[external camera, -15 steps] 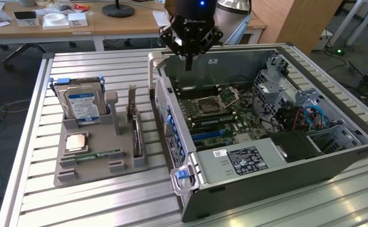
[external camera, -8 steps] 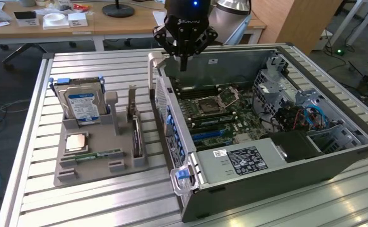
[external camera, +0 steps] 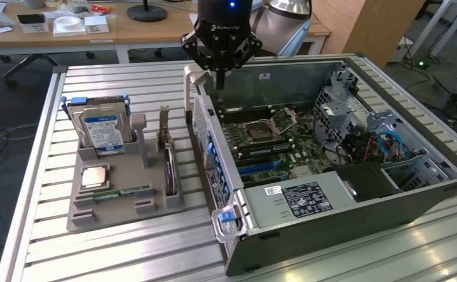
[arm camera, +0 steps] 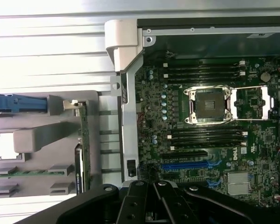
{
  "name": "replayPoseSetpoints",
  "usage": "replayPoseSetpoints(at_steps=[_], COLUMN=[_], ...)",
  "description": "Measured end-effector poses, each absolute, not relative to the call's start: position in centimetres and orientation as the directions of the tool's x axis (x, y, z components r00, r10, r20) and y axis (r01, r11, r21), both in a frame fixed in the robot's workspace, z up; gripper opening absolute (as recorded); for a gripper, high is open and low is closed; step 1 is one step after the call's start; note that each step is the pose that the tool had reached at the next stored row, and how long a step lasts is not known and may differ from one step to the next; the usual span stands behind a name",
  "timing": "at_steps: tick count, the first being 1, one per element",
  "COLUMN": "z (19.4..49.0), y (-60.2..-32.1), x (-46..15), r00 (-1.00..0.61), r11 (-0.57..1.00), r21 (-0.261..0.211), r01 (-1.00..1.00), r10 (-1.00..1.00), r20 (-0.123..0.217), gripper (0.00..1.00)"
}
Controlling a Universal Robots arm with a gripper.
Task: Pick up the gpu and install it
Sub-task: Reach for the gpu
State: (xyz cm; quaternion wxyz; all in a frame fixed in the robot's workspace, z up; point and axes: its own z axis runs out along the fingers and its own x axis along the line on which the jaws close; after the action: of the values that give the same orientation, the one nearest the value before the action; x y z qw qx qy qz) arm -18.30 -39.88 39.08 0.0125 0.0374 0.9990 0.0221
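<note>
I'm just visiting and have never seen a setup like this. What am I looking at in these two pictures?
It is a robot arm with a gripper, shut and holding nothing, poised over the rim of an open computer case. One picture comes from a camera off the arm; the other looks down from its wrist onto the motherboard. On the table, a grey holder keeps a hard drive, a memory stick and the gpu, standing on edge.
</note>
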Motion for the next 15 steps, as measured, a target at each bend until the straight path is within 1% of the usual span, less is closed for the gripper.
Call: replayPoseSetpoints(at_steps=[15], z=[38.9], y=[-39.9], x=[-22.1], r00=[-0.997], r11=[0.996], r21=[0.045], r01=[0.074], r10=[0.075], r20=[-0.023], gripper=[0.11])
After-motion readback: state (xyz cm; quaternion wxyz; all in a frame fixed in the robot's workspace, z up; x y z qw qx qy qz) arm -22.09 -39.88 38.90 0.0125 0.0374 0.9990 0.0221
